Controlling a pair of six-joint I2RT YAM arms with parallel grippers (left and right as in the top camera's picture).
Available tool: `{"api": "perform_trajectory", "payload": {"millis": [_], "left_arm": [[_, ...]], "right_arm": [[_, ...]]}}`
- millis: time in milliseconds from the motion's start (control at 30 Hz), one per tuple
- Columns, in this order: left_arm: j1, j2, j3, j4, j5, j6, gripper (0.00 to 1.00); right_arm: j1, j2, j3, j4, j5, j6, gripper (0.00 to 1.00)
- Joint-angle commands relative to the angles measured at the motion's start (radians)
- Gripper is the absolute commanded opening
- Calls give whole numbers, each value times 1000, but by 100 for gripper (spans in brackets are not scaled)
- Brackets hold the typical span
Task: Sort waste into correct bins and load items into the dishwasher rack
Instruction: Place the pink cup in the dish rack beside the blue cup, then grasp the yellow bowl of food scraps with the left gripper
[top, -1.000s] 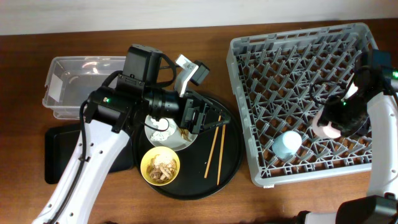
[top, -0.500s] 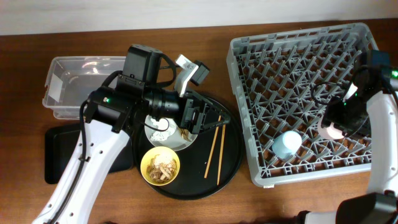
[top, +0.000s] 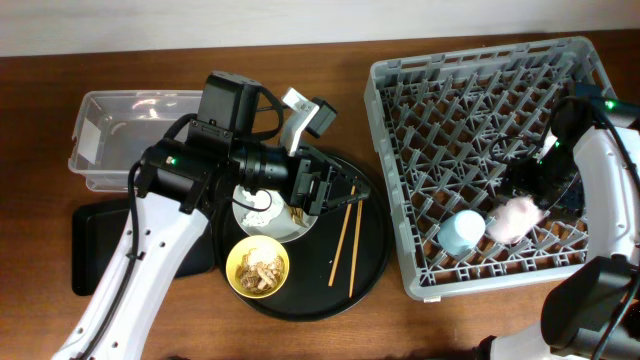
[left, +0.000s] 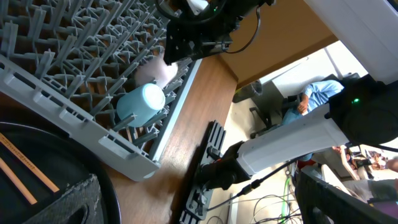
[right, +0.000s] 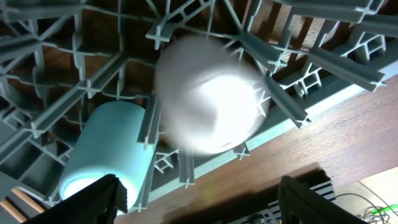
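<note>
The pink cup (top: 514, 219) lay among the pegs of the grey dishwasher rack (top: 470, 95), near its front right edge. It sat just beside the light-blue cup (top: 463, 232), which rested tipped on its side. The pink cup showed only as a motion-blurred smear in both the overhead and right wrist views. The right gripper (top: 533, 183) stood just beyond it, farther from the rack's front edge. Its fingers (right: 93, 198) were spread wide with nothing between them. In the wrist view the cup sat ahead of the gap, clear of both tips.

A second earlier the pink cup had been at the gripper's tip, a little farther right in the rack. By now it had come free and shifted toward the light-blue cup, while the gripper had lowered and opened wider. The light-blue cup had not moved.

The left gripper (top: 322, 188) hung over the round black tray (top: 375, 250), at the edge of the pale grey plate (top: 265, 226) carrying crumpled white tissue (top: 255, 200). Its fingers were apart and empty, and its place matched the earlier frames. The yellow bowl (top: 258, 266) and the wooden chopsticks (top: 347, 240) lay on the same tray, unchanged.
</note>
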Motion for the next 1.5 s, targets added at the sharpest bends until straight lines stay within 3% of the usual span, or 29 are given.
{"api": "perform_trajectory", "payload": {"millis": [0,100,200,267,333,500,567,700,767,1067,1467], "left_arm": [[0,-10,10,-5,0,9,99],[0,-10,10,-6,0,10,99],[0,-11,10,-39,-106,9,94],[0,-11,10,-92,-254,-9,89],[-15,-11,10,-201,-551,-96,84],[-123,-9,-25,-388,-963,-306,79],[-179,-9,-78,-442,-1066,-412,72],[-259,-9,-246,-370,-1076,-497,62],[-280,-9,-354,-282,-1076,-541,47],[-284,0,-610,-4,-1075,-573,32],[-285,105,-636,110,-1039,-564,13]], "right_arm": [[-6,-18,29,-6,-31,7,82],[-5,-103,64,-10,-98,-8,82],[-5,-255,97,-3,-267,-77,82],[-5,-361,99,6,-387,-114,82],[-5,-495,98,3,-482,-113,83],[-5,-641,98,-9,-489,-113,84],[-5,-680,98,-13,-489,-113,85],[-5,-703,98,-23,-490,-113,85],[-5,-697,96,-38,-489,-113,85],[-5,-653,96,-64,-489,-113,85],[-5,-640,96,-64,-488,-113,85]]}}
